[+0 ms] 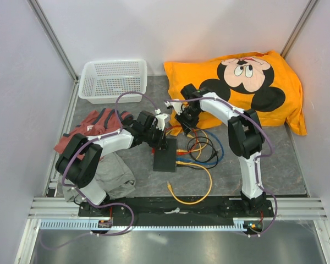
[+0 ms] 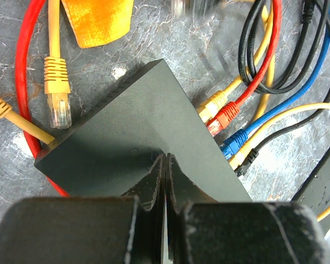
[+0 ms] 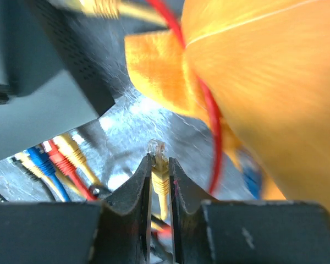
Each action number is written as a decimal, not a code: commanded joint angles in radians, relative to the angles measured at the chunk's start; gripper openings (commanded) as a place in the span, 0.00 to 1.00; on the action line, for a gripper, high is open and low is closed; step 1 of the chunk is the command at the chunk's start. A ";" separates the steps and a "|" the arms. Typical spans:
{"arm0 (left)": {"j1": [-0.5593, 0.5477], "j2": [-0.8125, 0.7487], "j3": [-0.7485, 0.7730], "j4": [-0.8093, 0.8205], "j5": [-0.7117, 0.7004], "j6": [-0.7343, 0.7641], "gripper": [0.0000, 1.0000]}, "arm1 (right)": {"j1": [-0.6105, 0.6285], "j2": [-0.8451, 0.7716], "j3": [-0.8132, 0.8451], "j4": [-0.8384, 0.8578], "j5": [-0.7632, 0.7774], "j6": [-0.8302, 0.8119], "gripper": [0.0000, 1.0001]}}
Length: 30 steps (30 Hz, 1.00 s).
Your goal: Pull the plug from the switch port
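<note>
The plug (image 3: 156,149) is out of the switch: a clear plastic tip on a ribbed yellow boot, pinched between the two fingers of the right claw (image 3: 160,165), which is closed tight on it. It is held off the desk, close to a corner of the orange pillow (image 1: 198,71).

The switch (image 1: 166,158) is a flat, matte black box with a plain top and sharp edges. It lies on the grey marbled desk (image 1: 236,170) between the two arms. The left claw (image 2: 165,159) is fully closed with nothing between its fingers, and its tips are down on the lid.

Along one side of the box a yellow plug (image 2: 212,103), a red plug (image 2: 226,113) and a blue plug (image 2: 235,143) sit in a row in their ports. Their cables loop away in a tangle with black ones. A loose yellow plug (image 2: 58,104) lies just beside the adjoining side.

The soft pillow bears a cartoon mouse. A white perforated plastic basket (image 1: 113,80) stands at the far left with its mesh floor showing. A crumpled red garment (image 1: 96,124) and a grey garment (image 1: 113,176) lie by the left arm.
</note>
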 commanded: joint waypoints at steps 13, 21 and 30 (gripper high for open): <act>-0.003 -0.002 -0.040 -0.038 -0.107 0.043 0.02 | 0.000 -0.235 0.243 0.071 0.009 -0.017 0.00; -0.001 -0.098 0.044 -0.126 -0.082 0.095 0.02 | 0.006 -0.287 0.377 0.089 -0.031 0.047 0.00; -0.001 -0.167 0.089 -0.162 -0.159 0.156 0.13 | 0.174 -0.362 0.405 0.057 0.107 -0.078 0.00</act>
